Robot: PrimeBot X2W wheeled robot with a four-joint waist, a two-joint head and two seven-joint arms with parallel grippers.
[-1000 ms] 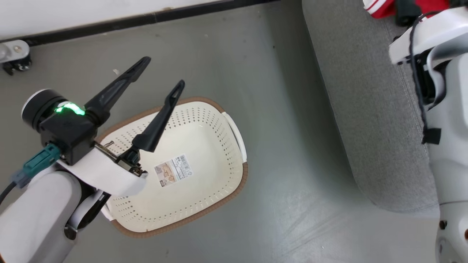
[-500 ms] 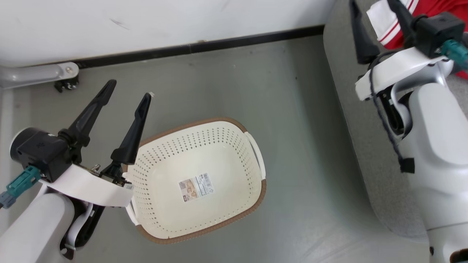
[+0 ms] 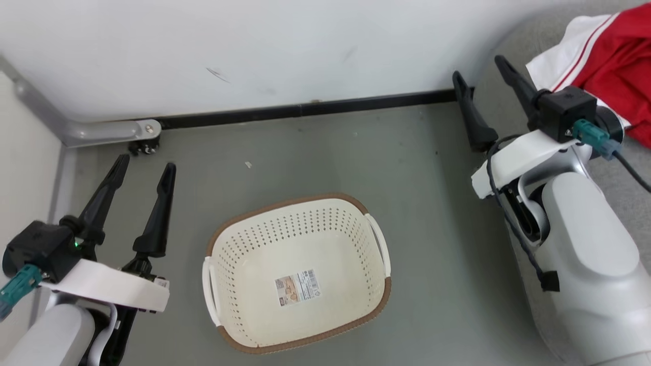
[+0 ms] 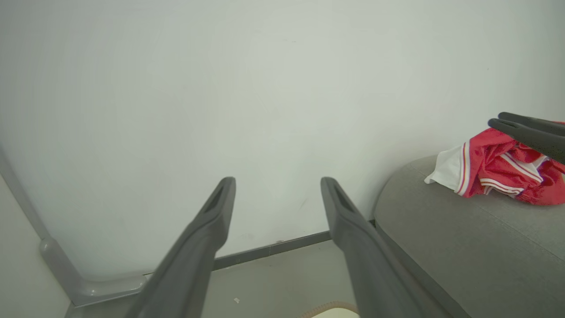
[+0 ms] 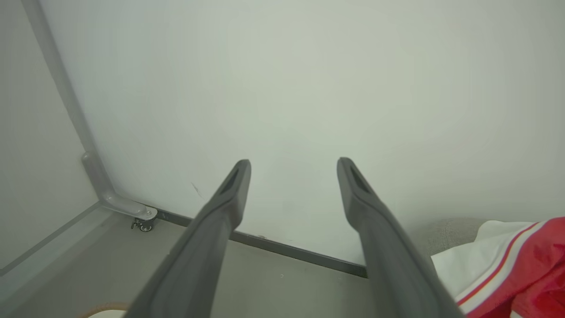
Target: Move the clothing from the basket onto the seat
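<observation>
Zero garments lie in the basket (image 3: 239, 244). Its perforated cream tub stands on the floor (image 3: 315, 152) with a paper label (image 3: 297, 287) stuck to the bottom. The clothing (image 3: 615, 66), a rumpled red heap with a white panel and red-and-white striped trim, lies to the right of the basket and beyond it. It sits up on the grey seat (image 4: 463, 247), well apart from the basket.

The left hand (image 3: 146, 162) hovers just left of the basket, fingers spread wide and holding nothing, pointing toward the wall. The right hand (image 3: 479, 68) is right of the basket and farther off. It is also spread wide and empty, at the seat's rounded edge just beside the clothing. The right hand is much the nearer to the clothing, and the left is the nearer to the basket. The basket's long axis runs handle to handle across the robot's front, with its right end turned a little away.

By my reading the transfer is done, so no further reach into the basket seems called for. If anything follows, it would likely be the right hand drawing clear of the heap without snagging loose fabric.

The label shows a tan picture and a barcode-like block, but its print is too small to read. No lettering on the clothing can be made out.
</observation>
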